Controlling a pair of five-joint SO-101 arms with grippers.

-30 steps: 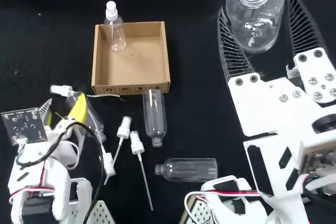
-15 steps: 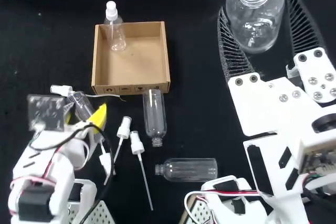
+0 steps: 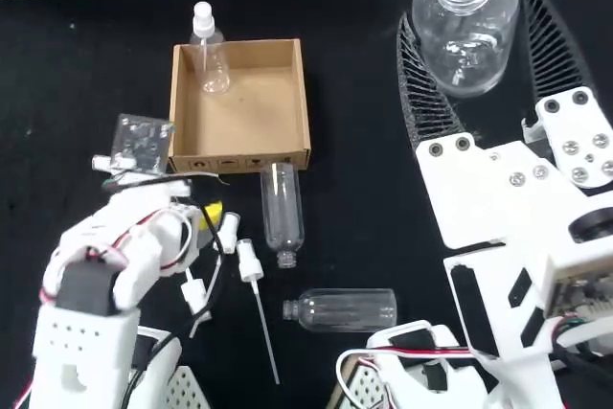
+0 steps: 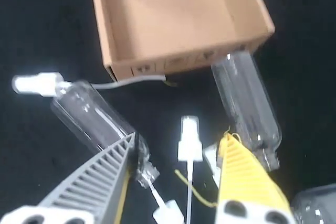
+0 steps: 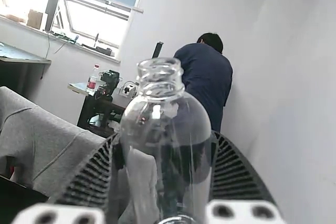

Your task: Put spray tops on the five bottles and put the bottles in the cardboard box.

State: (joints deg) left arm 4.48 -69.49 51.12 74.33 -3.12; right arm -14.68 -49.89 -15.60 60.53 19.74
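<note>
The cardboard box (image 3: pixel 239 102) (image 4: pixel 178 19) holds one bottle with a spray top (image 3: pixel 209 56). My left gripper (image 3: pixel 206 222) (image 4: pixel 178 142) hangs open just in front of the box, above a loose spray top (image 4: pixel 189 137) (image 3: pixel 227 232). An uncapped bottle (image 4: pixel 92 114) lies by its grey finger (image 4: pixel 100 177), another (image 4: pixel 247 103) (image 3: pixel 281 208) by the yellow one. A third bottle (image 3: pixel 340 308) lies nearer the front. High at the right, my right gripper (image 3: pixel 466 7) (image 5: pixel 165 156) is shut on an upright clear bottle (image 3: pixel 466 21) (image 5: pixel 165 124) with a bare neck.
More spray tops with long tubes lie on the black table: one (image 3: pixel 251 270) beside the middle bottle, one (image 3: pixel 196 296) near the left arm, one (image 4: pixel 37 83) by the box's front corner. The right arm's white body (image 3: pixel 517 237) takes up the right side.
My left arm has swung from the table's left toward the box front, now over the loose spray tops. The right arm and its bottle have stayed still.
</note>
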